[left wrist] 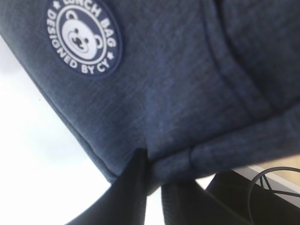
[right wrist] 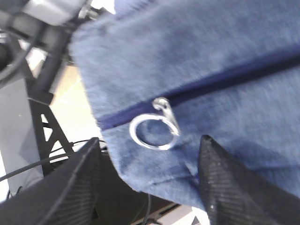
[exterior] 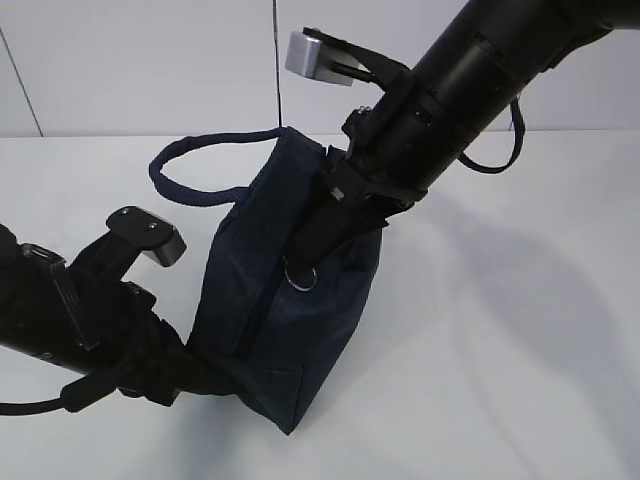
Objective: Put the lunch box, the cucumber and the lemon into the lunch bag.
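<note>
Lower left of the exterior view: the left gripper (exterior: 205, 378) is pressed against the bottom corner of the boxy dark navy fabric lunch bag (exterior: 250, 300). In the left wrist view its black fingers (left wrist: 129, 197) stand close together on a fold of the bag's seam near the bottom centre, so it looks clamped on fabric (pinning the bag down, I'd judge).

Centre of the exterior view: the bag stands on the white table (exterior: 520, 330), a loop handle (exterior: 190, 165) arching off to the upper left.

Right: the right gripper (exterior: 305, 262) comes down from the upper right to the middle of the bag, at the zipper's ring pull. In the right wrist view its jaws are apart, w/ the metal ring pull (right wrist: 153, 131) sitting between them, just above the tips. The zipper line (right wrist: 225, 79) runs lengthwise toward the upper right of that frame, so the right arm is nearer for the pull.

Lunch box, cucumber, lemon: not in view.
</note>
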Robot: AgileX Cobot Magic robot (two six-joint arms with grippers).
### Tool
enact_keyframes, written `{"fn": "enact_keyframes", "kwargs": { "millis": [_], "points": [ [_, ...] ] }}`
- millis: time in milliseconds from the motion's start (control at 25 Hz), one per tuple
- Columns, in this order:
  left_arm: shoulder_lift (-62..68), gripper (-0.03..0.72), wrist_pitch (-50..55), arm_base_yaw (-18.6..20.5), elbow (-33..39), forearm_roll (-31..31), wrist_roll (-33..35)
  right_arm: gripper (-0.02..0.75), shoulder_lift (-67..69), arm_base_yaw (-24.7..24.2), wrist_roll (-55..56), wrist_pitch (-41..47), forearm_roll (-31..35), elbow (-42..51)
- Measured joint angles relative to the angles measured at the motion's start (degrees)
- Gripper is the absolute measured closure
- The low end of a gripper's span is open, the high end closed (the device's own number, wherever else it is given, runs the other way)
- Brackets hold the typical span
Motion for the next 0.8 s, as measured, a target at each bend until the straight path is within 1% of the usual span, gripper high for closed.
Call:
{"fn": "enact_keyframes", "kwargs": {
  "millis": [360,800],
  "points": [
    [0.0,0.657,0.0,0.0,-0.13,0.0,0.0,0.252,0.24,0.0,6.3,0.0,-2.3,0.0],
    [0.0,0.656,0.0,0.0,-0.13,0.0,0.0,0.252,1.83,0.0,10.43,0.0,-1.7,0.0]
  ]
}}
